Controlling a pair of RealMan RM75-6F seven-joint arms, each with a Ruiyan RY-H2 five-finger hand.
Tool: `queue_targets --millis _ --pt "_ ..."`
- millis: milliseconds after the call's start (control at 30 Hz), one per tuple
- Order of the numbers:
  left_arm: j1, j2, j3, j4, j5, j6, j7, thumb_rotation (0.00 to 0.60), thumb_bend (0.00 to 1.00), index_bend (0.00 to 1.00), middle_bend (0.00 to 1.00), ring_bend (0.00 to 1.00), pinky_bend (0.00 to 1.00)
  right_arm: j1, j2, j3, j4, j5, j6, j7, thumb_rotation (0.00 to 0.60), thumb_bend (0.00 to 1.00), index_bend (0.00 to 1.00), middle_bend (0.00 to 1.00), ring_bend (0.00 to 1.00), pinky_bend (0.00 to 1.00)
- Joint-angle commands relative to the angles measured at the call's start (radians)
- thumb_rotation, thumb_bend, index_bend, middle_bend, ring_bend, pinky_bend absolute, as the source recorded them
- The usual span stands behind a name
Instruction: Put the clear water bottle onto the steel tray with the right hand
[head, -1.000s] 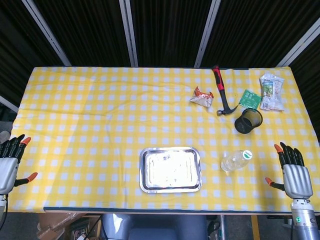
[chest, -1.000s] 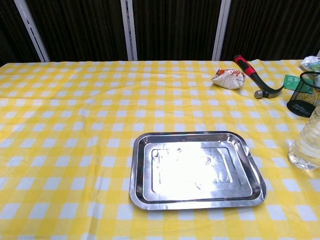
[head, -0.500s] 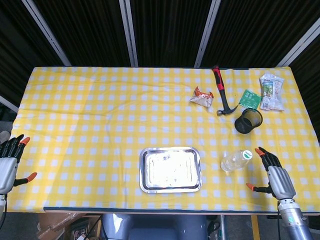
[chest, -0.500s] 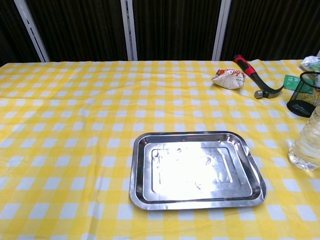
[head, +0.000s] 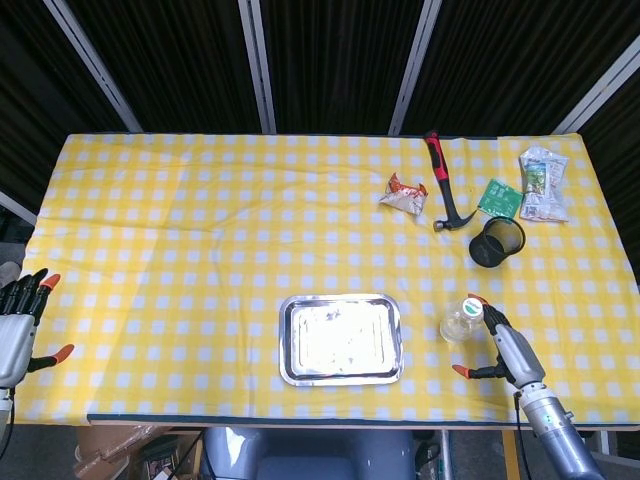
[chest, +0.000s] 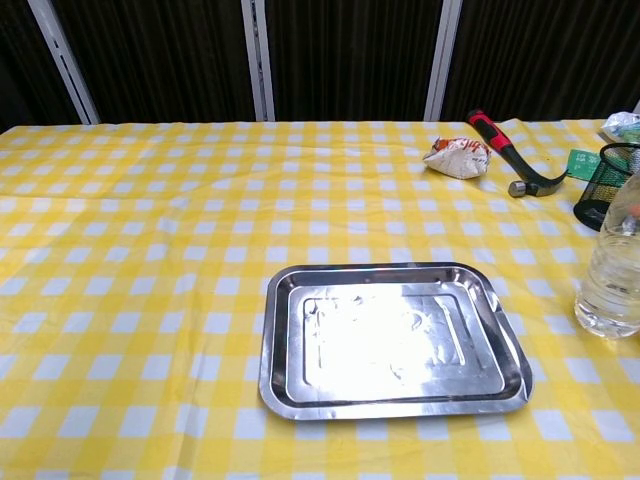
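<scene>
The clear water bottle (head: 458, 325) with a green-and-white cap stands on the yellow checked cloth, right of the steel tray (head: 285, 342). In the chest view the bottle (chest: 609, 280) is cut off by the right edge, and the tray (chest: 276, 350) lies empty at centre. My right hand (head: 505, 345) reaches in from the lower right. Its fingertips (head: 474, 302) lie at the bottle's cap, and the thumb is spread away below the bottle. It does not hold the bottle. My left hand (head: 16, 322) hangs open off the table's left edge.
At the back right lie a red-and-black hammer (head: 446, 186), a crumpled snack packet (head: 403, 193), a green card (head: 500, 197) and sealed packets (head: 543, 183). A black mesh cup (head: 496, 241) stands just behind the bottle.
My right hand has swung left from the table's right edge to the bottle. In the chest view the bottle now stands taller and slightly shifted. The left hand stayed put.
</scene>
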Motion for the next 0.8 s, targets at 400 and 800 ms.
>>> queue_targets --millis 400,800 --pt "-0.005 -0.001 -0.002 -0.002 -0.022 -0.018 0.018 0.600 0.19 0.05 0.00 0.00 0.00 0.038 -0.152 0.124 0.040 0.236 -0.024 -0.009 0.600 0.18 0.53 0.41 0.15 0.00" --pt "-0.007 -0.003 0.000 -0.007 -0.022 -0.022 0.024 0.600 0.19 0.05 0.00 0.00 0.00 -0.015 -0.147 0.155 -0.033 0.260 0.039 0.057 0.600 0.47 0.89 0.68 0.35 0.00"
